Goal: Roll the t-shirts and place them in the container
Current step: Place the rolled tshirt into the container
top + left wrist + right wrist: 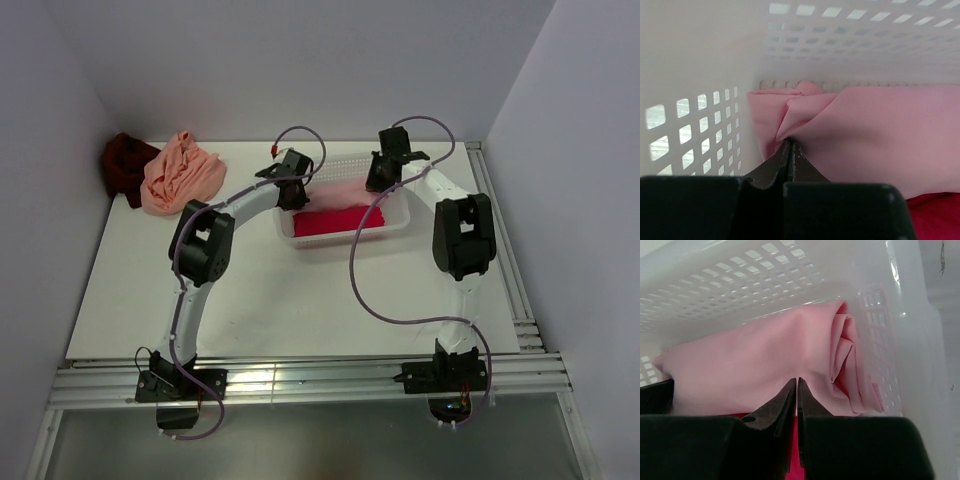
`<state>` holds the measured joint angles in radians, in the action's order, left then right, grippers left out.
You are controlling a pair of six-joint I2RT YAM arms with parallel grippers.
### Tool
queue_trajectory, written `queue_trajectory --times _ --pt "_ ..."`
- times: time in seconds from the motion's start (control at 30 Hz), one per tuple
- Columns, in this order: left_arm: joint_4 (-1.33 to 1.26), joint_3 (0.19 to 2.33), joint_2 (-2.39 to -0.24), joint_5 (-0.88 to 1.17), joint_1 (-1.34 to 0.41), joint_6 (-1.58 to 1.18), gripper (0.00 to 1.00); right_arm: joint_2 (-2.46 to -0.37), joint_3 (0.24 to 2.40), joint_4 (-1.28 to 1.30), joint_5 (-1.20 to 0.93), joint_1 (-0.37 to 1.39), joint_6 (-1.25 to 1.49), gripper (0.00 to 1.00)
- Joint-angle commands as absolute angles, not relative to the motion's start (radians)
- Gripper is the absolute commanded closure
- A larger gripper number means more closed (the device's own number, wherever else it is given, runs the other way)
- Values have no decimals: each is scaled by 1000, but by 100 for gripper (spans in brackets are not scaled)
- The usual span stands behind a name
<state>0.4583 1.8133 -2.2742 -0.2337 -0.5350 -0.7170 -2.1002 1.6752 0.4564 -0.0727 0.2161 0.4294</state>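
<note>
Together both arms [235, 208] [458, 232] dip into basket [345, 238], left claw [791, 146] pinching pink t-shirt [880, 140]

— How does the overhead view look?
— Bright and even. There is glare on the metal rail [255, 378] at six o'clock and faint, soft shadows on the table [300, 300].
— And the wrist views?
— Dimmer. The basket [690, 50] wall washes out white toward twelve o'clock. The light pink t-shirt [875, 130] looks smooth, and six o'clock is dark and soft.
</note>
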Motion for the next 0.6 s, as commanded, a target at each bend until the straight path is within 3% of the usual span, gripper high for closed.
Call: queue_trajectory --times 0.0,0.57 --pt "466 1868 -2286 -273 -541 -684 98 -2016 1697 442 -94 210 431 89" --pt "466 1807 -2085 -331 -543 -650 98 -2134 1756 528 86 199 466 87"
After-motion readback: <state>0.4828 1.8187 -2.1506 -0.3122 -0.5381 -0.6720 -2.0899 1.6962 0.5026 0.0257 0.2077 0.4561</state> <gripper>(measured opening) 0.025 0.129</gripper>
